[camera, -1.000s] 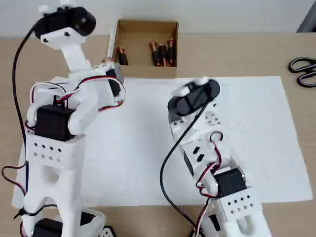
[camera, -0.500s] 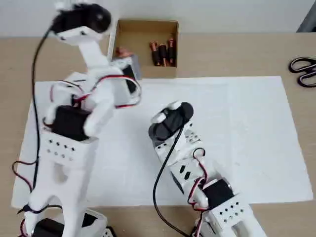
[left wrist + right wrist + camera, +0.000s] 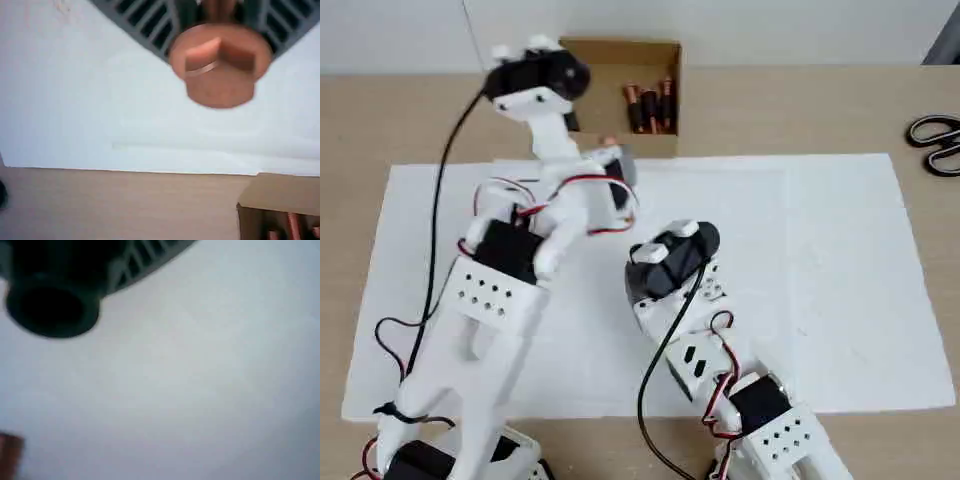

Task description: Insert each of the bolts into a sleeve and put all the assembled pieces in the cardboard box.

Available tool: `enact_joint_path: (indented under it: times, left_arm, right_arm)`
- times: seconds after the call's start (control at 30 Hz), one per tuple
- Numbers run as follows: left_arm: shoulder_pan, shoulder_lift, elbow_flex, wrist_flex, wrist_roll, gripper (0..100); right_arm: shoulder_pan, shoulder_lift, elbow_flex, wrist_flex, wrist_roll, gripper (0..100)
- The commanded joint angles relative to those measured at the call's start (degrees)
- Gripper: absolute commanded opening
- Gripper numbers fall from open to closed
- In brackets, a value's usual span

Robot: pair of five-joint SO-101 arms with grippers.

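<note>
Looking down from the high view, the cardboard box (image 3: 615, 70) sits at the top centre of the frame with three assembled pieces (image 3: 648, 105) lying side by side in its right half. Part of the job is therefore done, while one more pair appears to be in hand and not yet joined. The left arm extends from the lower left up to the box, with the left gripper (image 3: 610, 155) just below the box's near edge, over the white sheet (image 3: 820, 280), and a glint of copper shows at its tip. The right arm lies at lower centre, its wrist above the middle of the sheet. Scissors (image 3: 935, 143) rest at the right edge on the table (image 3: 770, 110). In the left wrist view, the bolt (image 3: 220, 65) is clamped between the grey ribbed fingers (image 3: 135, 20). Its copper-coloured, broad-flanged head faces the camera, above the sheet, with a corner of the box beyond. In the right wrist view, the right gripper (image 3: 65, 265) is closed on a sleeve (image 3: 50, 305), a short black tube with its round open mouth toward the camera, also over the sheet. What remains, as I judge it, is to push this bolt into this sleeve and put the piece in the box; I cannot tell whether other loose parts are left.
</note>
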Motion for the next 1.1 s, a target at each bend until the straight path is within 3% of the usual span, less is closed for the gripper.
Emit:
enact_joint_path:
  times: [0.0,0.3,0.5,0.7,1.07]
  left_arm:
    - [1.4,-2.5,0.6,-2.0,0.5,1]
    - [1.3,-12.5,6.5,-2.5,0.3,1]
    - [1.3,-21.5,18.7,-11.1,0.2,1]
    - [1.4,-22.8,26.0,-17.6,0.3,1]
    - [4.1,-22.7,30.0,-21.3,0.3,1]
  right_arm:
    - [0.0,-0.8,-0.3,-1.2,-0.9,0.4]
    - [0.0,-0.9,0.6,-1.1,-0.9,0.4]
    - [0.0,-1.1,0.6,-1.1,-0.9,0.4]
    - [0.0,-1.0,0.6,-1.1,-0.9,0.4]
    - [-0.2,-1.2,0.6,-1.1,-0.9,0.4]
